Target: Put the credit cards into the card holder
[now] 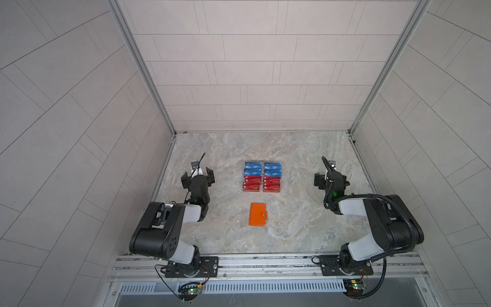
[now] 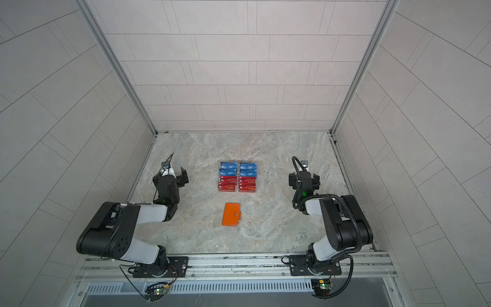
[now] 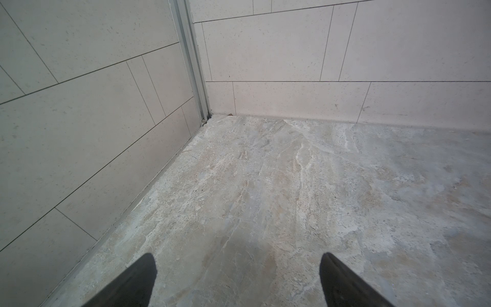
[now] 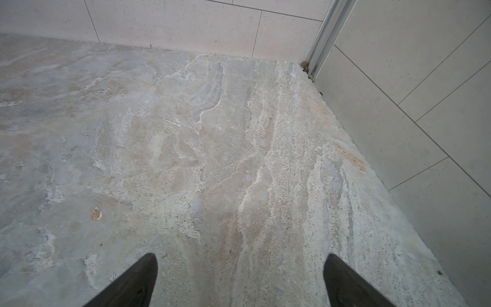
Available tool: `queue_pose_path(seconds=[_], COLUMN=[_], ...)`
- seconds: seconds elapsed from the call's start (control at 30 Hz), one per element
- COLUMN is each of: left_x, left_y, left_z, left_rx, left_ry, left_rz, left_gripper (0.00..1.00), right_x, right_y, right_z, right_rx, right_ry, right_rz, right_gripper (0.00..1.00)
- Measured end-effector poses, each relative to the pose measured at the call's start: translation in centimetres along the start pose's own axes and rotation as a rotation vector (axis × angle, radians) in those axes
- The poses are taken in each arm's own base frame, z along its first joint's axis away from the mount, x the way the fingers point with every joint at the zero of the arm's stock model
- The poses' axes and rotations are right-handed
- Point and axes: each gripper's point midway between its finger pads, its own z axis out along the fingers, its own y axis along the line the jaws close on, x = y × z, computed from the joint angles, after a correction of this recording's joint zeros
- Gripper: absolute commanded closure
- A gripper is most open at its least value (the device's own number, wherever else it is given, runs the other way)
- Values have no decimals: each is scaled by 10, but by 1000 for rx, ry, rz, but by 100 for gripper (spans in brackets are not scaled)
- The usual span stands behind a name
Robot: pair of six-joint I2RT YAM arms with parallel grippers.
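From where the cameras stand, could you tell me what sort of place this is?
Most likely a robot test cell: two robot arms bolted to an aluminium rail, tile-print panel walls boxing in a marble-look tabletop, and VIP cards staged in neat rows by an orange card holder.

Pale tiled walls (image 1: 265, 66) around a veined marble tabletop (image 1: 292, 212).

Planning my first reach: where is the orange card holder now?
In both top views the card holder lies closed on the table, centred between the left arm and right arm, just below the credit cards.
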Motion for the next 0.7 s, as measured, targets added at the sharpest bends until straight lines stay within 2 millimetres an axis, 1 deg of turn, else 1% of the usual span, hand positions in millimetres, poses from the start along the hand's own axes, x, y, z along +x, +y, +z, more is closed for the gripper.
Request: queue_pose_path(seconds=[0.5,0.7], left_x=[0,-1], left_y=[0,3], left_z=[0,-1], left_rx=[1,-10], left_ry=[0,-2], left_rz=[0,-4], left_gripper=[0,0], right_x=[0,0], right_y=[0,0], right_z=[0,0], right_rx=[0,1], right_ry=[1,2], right_rz=[0,-1], right_gripper=[0,0])
